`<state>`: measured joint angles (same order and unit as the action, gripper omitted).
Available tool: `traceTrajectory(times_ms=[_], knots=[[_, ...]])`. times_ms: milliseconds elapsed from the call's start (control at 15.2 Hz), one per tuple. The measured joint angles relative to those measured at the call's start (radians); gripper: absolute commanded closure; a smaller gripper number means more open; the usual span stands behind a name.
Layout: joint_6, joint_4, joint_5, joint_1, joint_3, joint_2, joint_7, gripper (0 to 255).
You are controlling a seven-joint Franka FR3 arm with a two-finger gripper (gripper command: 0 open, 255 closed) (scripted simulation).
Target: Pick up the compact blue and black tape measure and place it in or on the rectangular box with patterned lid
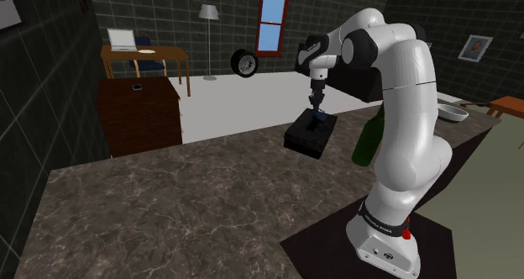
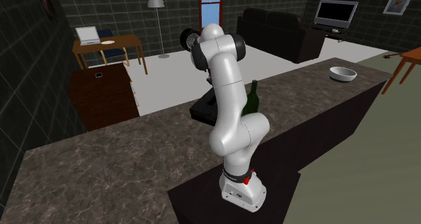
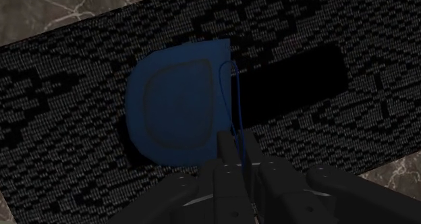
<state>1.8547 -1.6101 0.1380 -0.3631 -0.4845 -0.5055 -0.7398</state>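
The black gripper (image 1: 317, 107) hangs straight down over the dark rectangular box (image 1: 309, 136) on the marbled brown counter (image 1: 168, 202). Its fingers are drawn narrow and pinch the tape measure (image 3: 179, 104) at its straight blue edge. In the wrist view the tape measure sits over the middle of the box's woven-patterned lid (image 3: 81, 121), well inside its edges, with a thin blue line running down between the fingertips of the gripper (image 3: 237, 138). In the shoulder view a spot of blue shows at the fingertips, just above the lid. A dark green bottle (image 1: 365, 143) stands upright just beside the box, and a white bowl (image 1: 453, 113) lies well apart from it.
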Motion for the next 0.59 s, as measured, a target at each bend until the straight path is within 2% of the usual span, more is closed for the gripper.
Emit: traceTrajectory(times_ms=[198, 264, 594], knots=[[0.0, 0.0, 0.0, 0.0, 0.0, -0.001, 0.0, 255], [0.001, 0.0, 0.0, 0.0, 0.0, -0.001, 0.0, 0], [0.001, 0.0, 0.0, 0.0, 0.0, 0.0, 0.0, 0]])
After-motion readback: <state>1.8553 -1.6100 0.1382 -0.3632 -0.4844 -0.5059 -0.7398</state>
